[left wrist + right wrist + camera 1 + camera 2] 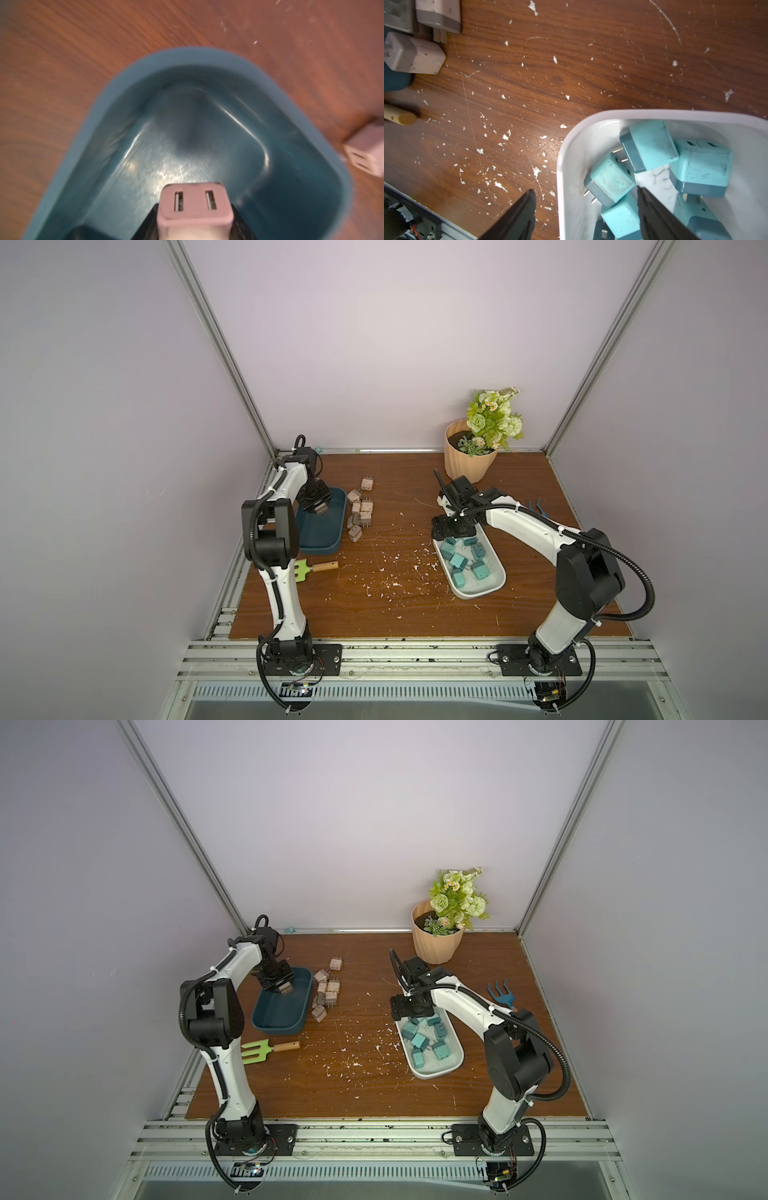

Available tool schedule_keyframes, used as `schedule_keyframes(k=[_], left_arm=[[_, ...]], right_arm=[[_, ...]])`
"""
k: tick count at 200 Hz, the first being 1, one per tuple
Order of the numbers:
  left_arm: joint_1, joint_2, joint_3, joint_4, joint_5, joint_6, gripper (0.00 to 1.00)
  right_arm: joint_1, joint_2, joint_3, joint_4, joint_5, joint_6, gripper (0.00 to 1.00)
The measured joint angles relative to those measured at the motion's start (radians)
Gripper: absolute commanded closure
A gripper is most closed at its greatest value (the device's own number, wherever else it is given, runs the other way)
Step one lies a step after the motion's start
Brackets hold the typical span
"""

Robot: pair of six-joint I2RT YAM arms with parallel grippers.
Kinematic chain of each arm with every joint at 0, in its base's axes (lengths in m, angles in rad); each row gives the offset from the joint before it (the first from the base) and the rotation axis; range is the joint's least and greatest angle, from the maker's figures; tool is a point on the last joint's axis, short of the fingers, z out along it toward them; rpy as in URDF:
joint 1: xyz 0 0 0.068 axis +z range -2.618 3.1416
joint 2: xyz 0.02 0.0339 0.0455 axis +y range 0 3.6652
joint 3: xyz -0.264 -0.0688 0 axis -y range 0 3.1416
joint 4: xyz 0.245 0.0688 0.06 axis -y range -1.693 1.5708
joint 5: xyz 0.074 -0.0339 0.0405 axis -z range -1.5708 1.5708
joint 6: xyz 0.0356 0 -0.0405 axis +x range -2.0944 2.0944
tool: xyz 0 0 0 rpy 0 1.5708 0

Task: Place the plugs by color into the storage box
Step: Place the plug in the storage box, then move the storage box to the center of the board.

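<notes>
Our left gripper (pixel 319 509), at the left of centre in both top views, is clamped narrowly on one pinkish-tan plug (pixel 195 204). Its socket face points toward the wrist camera and the two black fingers press its sides. It hangs over the upper end of the dark teal box (pixel 321 549), whose floor looks bare in the left wrist view, though that picture is blurred. We judge the step in hand to be the release of this plug into that box. To do it well, we bring the plug closer to the floor and nearer the middle of the box, away from the curved wall, so that it lands flat and does not bounce out. We then part the fingers fully and lift straight up so the pads do not drag it along. The loose pinkish-tan plugs (pixel 360 508) lie clustered on the table (pixel 395 605) just right of the box. Several touch one another, so we should take an outer one next and keep clear of the rim. Our right gripper (pixel 585 190), right of centre, stands wide with nothing held, over the upper end of the white box (pixel 478 594). The teal plugs (pixel 458 561) lie piled there, and we see none on the table. It is best kept where it is while the left arm works.
</notes>
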Motion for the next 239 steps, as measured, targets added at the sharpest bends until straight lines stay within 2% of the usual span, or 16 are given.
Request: schedule_keyframes(k=[28,63,92,113,145,170,207,239], left_arm=[[0.000,0.064,0.008,0.005,-0.020,0.023,0.57],[0.000,0.069,0.026,-0.002,-0.025,0.057,0.24],[0.000,0.056,0.025,-0.003,-0.008,0.061,0.09],[0.000,-0.010,-0.007,-0.002,0.021,0.059,0.08],[-0.016,-0.213,-0.087,-0.004,0.085,0.017,0.09],[-0.078,-0.336,-0.135,-0.003,0.116,-0.029,0.10],[-0.187,-0.358,-0.204,-0.002,0.145,-0.056,0.12],[-0.198,-0.359,-0.291,-0.003,0.115,-0.050,0.14]], right_arm=[[0.000,0.003,0.006,-0.010,0.000,0.000,0.20],[0.000,0.002,0.006,-0.014,0.000,0.001,0.20],[0.000,0.002,0.005,-0.014,0.000,0.001,0.20],[0.000,0.002,0.000,-0.010,0.000,0.002,0.20],[0.000,0.002,-0.022,0.002,-0.011,0.006,0.21],[0.000,0.003,-0.023,0.009,-0.026,0.010,0.21],[0.000,0.004,-0.023,0.016,-0.027,0.010,0.21],[0.000,0.004,-0.027,0.022,-0.027,0.010,0.21]])
